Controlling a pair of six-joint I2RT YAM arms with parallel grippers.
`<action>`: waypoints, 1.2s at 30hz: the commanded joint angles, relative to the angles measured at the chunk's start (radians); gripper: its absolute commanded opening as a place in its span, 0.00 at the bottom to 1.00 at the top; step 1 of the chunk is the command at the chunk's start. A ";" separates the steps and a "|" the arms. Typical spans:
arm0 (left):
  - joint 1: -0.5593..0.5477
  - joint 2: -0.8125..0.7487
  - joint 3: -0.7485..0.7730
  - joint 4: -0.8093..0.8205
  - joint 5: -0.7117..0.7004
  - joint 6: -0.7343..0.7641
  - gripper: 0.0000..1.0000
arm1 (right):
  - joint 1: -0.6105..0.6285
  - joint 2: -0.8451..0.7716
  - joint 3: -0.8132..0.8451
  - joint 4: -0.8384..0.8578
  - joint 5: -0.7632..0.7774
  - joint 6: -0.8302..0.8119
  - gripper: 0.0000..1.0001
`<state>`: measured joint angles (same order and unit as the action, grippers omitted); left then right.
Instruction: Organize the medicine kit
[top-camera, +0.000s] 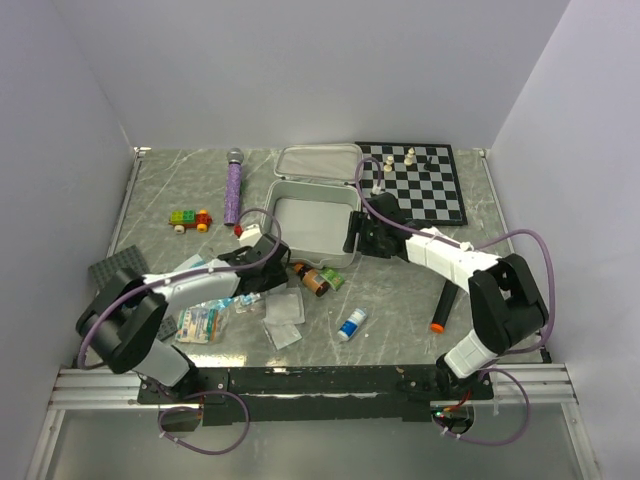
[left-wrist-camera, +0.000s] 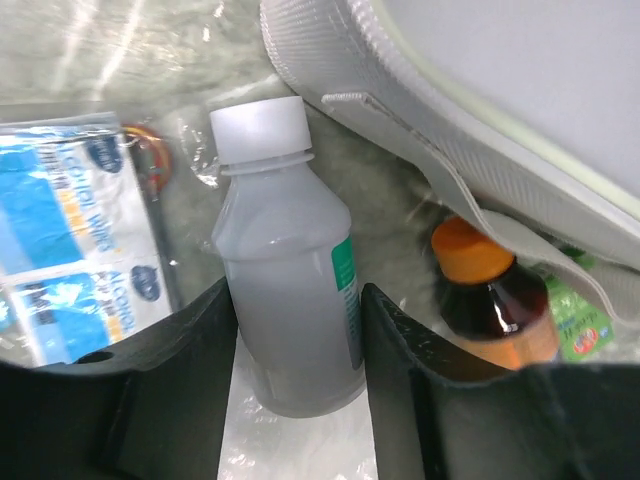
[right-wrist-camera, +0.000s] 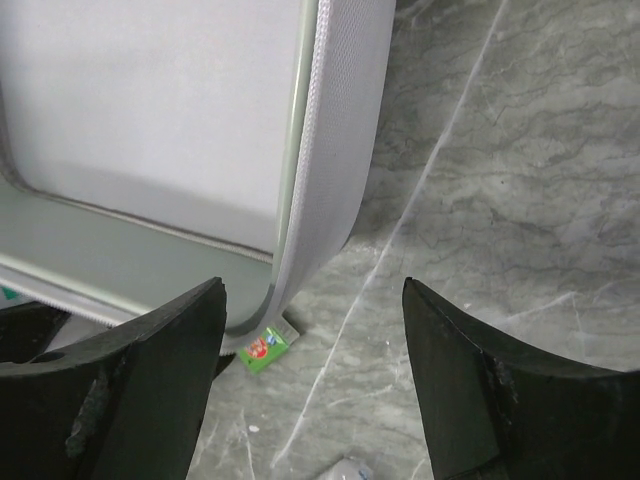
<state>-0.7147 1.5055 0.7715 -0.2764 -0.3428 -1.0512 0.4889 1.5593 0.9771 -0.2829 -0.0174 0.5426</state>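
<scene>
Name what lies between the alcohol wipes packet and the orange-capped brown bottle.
A translucent white bottle with a white cap lies between the alcohol wipes packet and the brown bottle. The left wrist view shows it.

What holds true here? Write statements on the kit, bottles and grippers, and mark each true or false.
1. The medicine kit lies open. True.
2. The left gripper brackets a brown bottle. False: its fingers flank the white-capped bottle; the orange-capped brown bottle lies beside it.
3. The right gripper is open, holding nothing. True.
4. Chess pieces stand inside the kit. False: they stand on the chessboard.
</scene>
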 joint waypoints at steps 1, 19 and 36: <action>-0.003 -0.126 -0.005 0.013 -0.056 0.097 0.46 | 0.011 -0.059 0.031 -0.039 -0.007 -0.020 0.78; 0.037 -0.220 0.279 0.082 0.258 0.670 0.40 | 0.010 -0.269 -0.020 -0.102 0.007 -0.036 0.79; 0.244 0.323 0.738 -0.158 0.399 0.901 0.39 | 0.010 -0.401 -0.094 -0.119 0.024 -0.072 0.79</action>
<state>-0.4534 1.8111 1.4128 -0.4194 0.0357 -0.1936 0.4927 1.1801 0.8906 -0.4137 0.0105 0.4824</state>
